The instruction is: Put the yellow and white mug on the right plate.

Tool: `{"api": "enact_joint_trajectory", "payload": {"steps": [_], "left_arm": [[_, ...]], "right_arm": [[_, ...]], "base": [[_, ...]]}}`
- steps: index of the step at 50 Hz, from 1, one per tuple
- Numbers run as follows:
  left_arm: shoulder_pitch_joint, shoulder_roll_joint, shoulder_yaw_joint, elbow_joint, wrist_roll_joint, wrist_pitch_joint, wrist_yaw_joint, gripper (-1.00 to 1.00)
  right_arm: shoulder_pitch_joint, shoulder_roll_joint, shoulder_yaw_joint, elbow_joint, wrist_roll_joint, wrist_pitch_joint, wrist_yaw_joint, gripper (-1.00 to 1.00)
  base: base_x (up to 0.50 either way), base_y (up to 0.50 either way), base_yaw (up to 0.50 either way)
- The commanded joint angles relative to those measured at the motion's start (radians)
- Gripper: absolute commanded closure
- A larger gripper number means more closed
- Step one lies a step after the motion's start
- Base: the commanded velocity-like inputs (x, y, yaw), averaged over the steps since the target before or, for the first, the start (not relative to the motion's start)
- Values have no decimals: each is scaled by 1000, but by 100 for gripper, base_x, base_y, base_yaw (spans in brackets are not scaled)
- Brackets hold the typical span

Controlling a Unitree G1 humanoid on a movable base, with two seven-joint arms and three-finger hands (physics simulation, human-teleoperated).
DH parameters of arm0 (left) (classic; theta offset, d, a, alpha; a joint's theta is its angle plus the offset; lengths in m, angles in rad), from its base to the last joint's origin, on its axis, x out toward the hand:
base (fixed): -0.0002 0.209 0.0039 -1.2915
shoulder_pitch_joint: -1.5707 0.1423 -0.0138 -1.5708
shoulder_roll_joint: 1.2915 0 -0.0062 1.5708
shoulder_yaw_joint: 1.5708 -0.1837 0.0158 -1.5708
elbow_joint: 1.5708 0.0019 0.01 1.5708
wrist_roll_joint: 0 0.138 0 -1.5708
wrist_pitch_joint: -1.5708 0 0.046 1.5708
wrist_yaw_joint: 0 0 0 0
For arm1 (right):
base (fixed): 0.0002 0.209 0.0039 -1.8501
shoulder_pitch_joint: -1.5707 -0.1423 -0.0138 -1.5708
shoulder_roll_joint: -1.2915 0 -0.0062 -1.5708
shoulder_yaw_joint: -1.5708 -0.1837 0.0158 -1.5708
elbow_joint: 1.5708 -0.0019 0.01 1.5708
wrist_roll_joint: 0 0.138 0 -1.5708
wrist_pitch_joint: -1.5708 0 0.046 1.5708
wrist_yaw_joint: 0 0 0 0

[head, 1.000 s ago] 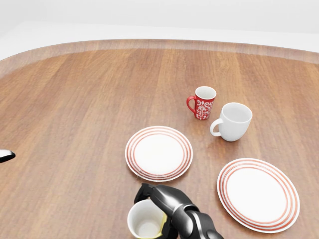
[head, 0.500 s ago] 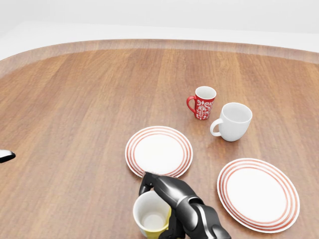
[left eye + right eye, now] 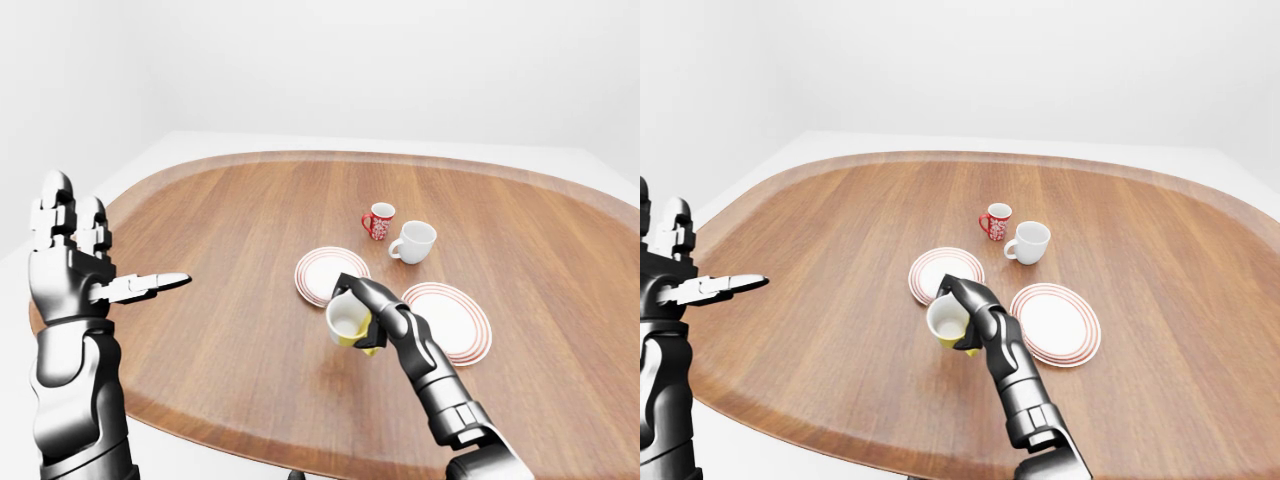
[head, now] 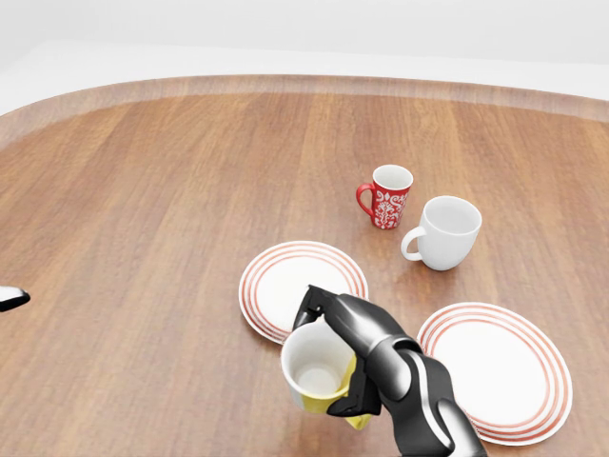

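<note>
Halfway there I'd say: right hand (image 4: 357, 367) has the yellow and white mug (image 4: 319, 373) gripped and lifted near the left plate (image 4: 276, 286), so next it needs carrying right over the right plate (image 4: 495, 371) and lowering.

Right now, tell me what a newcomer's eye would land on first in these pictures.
First, the right hand low in the head view, its dark fingers closed round the yellow and white mug, held between the two red-ringed plates. The right plate lies bare to the right of it. Next, the left hand, raised open at the left edge of the left-eye view, away from the red patterned mug and white mug higher on the table.
</note>
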State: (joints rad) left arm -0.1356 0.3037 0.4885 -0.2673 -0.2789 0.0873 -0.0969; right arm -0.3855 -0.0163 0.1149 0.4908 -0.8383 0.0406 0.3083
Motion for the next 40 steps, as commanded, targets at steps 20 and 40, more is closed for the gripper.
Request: {"api": "enact_joint_trajectory", "payload": {"steps": [20,40], "left_arm": [[0,1,-1,2,3,0,-2,-100],[-2,1,-3,3,6,0,-1,-100]], "right_arm": [[-128,-139,-113,44,121,43,12,100],[-194,-234,-157,196,171,-3,-42,100]], "base": [[0,0,0],[0,0,0]]}}
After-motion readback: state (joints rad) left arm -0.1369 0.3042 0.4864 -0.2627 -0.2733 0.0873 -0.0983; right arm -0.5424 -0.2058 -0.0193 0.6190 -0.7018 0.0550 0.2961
